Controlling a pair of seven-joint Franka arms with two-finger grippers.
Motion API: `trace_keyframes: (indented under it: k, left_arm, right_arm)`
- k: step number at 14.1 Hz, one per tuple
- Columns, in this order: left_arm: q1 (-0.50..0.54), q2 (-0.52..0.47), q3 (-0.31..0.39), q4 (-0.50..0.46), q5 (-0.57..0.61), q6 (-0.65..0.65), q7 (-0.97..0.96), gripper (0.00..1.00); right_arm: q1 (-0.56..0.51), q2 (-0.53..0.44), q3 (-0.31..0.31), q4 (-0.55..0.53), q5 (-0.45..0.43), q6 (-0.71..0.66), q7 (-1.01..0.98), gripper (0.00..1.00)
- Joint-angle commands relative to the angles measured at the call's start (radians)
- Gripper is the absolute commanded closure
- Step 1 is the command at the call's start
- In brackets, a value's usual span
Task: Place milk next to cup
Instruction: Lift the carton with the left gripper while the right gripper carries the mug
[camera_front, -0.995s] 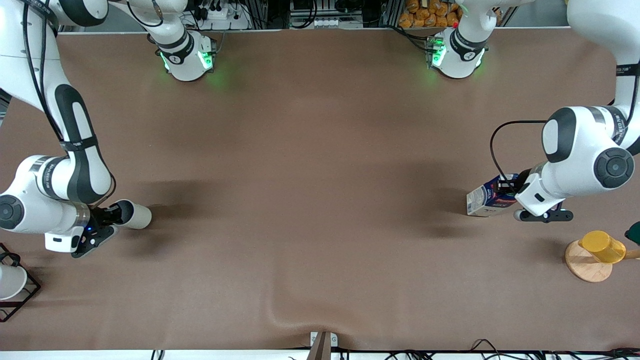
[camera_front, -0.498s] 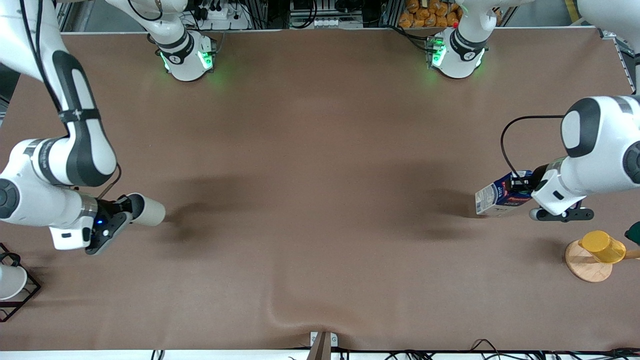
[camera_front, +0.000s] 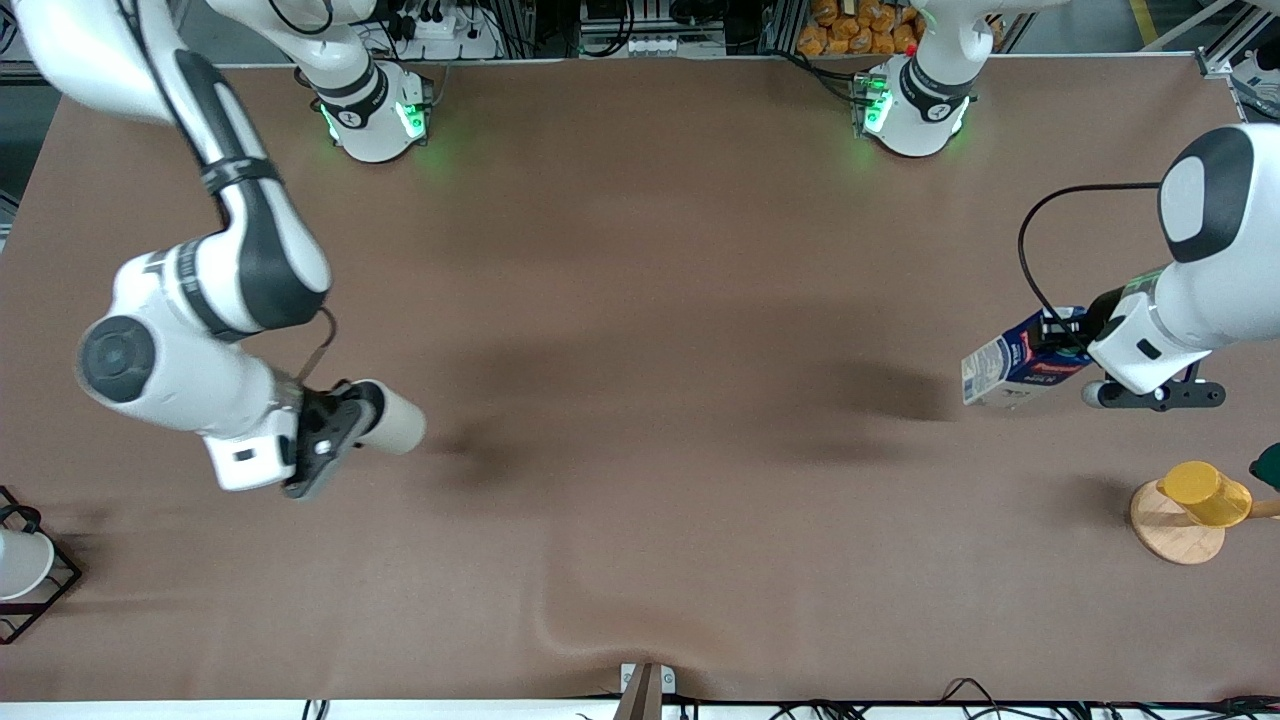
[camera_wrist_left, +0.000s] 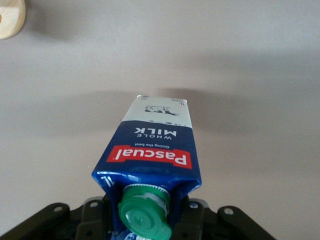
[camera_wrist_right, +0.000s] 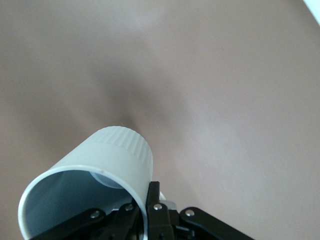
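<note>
The milk carton hung in the air over the left arm's end of the table, tilted so that its base pointed toward the table's middle. The left gripper was clamped on its gable top beside the green cap, which filled the near edge of the left wrist view. Over the last second the carton had risen off the cloth and drifted a little farther toward the table's edge at that end; its shadow now lay apart from it on the brown table cover, where before it had sat against the base.

The cup had changed more. The right gripper held it pinched by the rim, one finger inside and one outside, with its mouth toward the wrist camera and its ribbed base pointing away. It was airborne, and in that second it had travelled from the right arm's end of the table some way toward the middle.

Both of the task's things were therefore lifted and well apart, with most of the table between them. My reading is that the cup was being brought to a central spot first, and that the milk would be carried across to join it; nothing had yet been set down.

A yellow cup lay on a round wooden coaster near the left arm, untouched.
</note>
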Motion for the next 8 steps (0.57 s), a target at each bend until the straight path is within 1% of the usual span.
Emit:
trace_keyframes:
  k: [1,2,4,5,8]
  left_arm:
    - [0.001,-0.008,-0.043,0.055,0.007,-0.095,-0.046,0.56]
    - [0.001,-0.011,-0.072,0.056,0.007,-0.115,-0.071,0.56]
    - [0.001,-0.024,-0.114,0.056,0.007,-0.123,-0.091,0.56]
    - [0.001,-0.028,-0.126,0.056,0.005,-0.124,-0.106,0.56]
    - [0.001,-0.025,-0.132,0.058,-0.016,-0.126,-0.12,0.56]
  right_arm:
    - [0.162,0.037,-0.017,0.042,-0.064,0.094,0.067,1.0]
    - [0.211,0.058,-0.016,0.043,-0.102,0.13,0.076,1.0]
    - [0.317,0.104,-0.02,0.063,-0.113,0.168,0.092,1.0]
    - [0.352,0.123,-0.022,0.065,-0.116,0.182,0.136,1.0]
    - [0.406,0.195,-0.022,0.063,-0.153,0.285,0.227,1.0]
